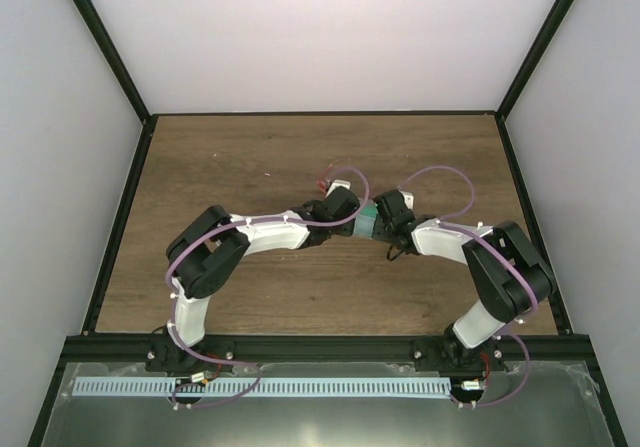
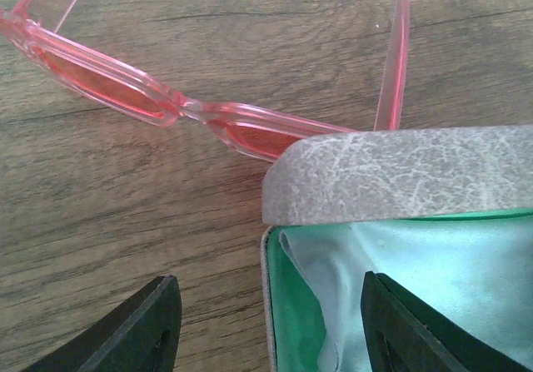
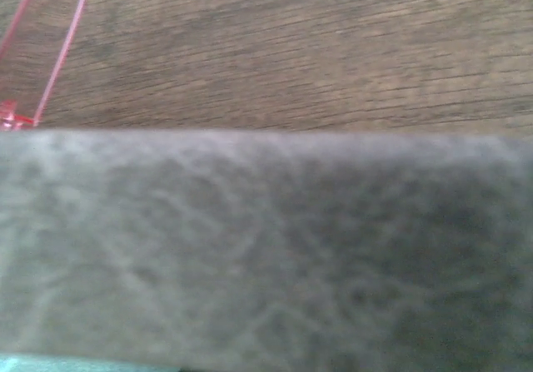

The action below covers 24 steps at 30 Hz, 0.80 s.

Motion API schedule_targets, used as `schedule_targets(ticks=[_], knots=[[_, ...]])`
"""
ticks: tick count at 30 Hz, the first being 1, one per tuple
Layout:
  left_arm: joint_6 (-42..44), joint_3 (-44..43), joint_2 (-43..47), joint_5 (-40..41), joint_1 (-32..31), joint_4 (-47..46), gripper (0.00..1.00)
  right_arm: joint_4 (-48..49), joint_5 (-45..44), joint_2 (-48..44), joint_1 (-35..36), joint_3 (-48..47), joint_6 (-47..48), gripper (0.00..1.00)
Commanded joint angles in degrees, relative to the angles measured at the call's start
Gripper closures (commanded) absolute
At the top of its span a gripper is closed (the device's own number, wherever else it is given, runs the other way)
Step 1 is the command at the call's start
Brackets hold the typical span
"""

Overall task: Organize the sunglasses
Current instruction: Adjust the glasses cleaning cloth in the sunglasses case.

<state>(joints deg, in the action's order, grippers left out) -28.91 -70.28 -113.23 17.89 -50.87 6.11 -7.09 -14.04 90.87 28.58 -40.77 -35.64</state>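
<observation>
Wooden desk (image 1: pixel 250 157) holds the open case (image 2: pixel 400 176), your right hand (image 1: pixel 390 215) closed at it, left hand (image 2: pixel 268 289) apart; next, grasp the sunglasses (image 2: pixel 200 114).

The left arm (image 1: pixel 275 232) and right arm (image 1: pixel 440 239) are alike: smooth white links between bulky black joint housings, each rising from a black base plate (image 1: pixel 190 352) at the lower edge of the frame. A thin purple cable (image 1: pixel 445 170) loops along each arm. The left hand (image 2: pixel 271 279) has matte black, wedge-shaped fingers (image 2: pixel 150 326).
</observation>
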Motion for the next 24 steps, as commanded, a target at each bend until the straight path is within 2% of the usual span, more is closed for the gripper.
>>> schedule_targets(ticks=[1,10,16,24], knots=[[0.08,0.65,1.57,1.92,0.16,0.22,0.39,-2.63,-4.67,-0.8,-0.62,-0.9,-2.33,0.99],[0.99,-2.37,-1.46,3.17,-0.27,2.16,0.39,-0.35,-2.49,-6.23,-0.63,1.15,-1.61,0.99],[1.48,-3.11,-3.8,5.71,-0.28,3.32,0.39,0.17,-0.85,-6.88,-0.63,1.15,-0.89,0.99],[2.05,-4.66,-6.86,4.59,-0.08,4.18,0.39,2.21,1.73,-7.1,-0.62,2.06,-0.29,0.99]])
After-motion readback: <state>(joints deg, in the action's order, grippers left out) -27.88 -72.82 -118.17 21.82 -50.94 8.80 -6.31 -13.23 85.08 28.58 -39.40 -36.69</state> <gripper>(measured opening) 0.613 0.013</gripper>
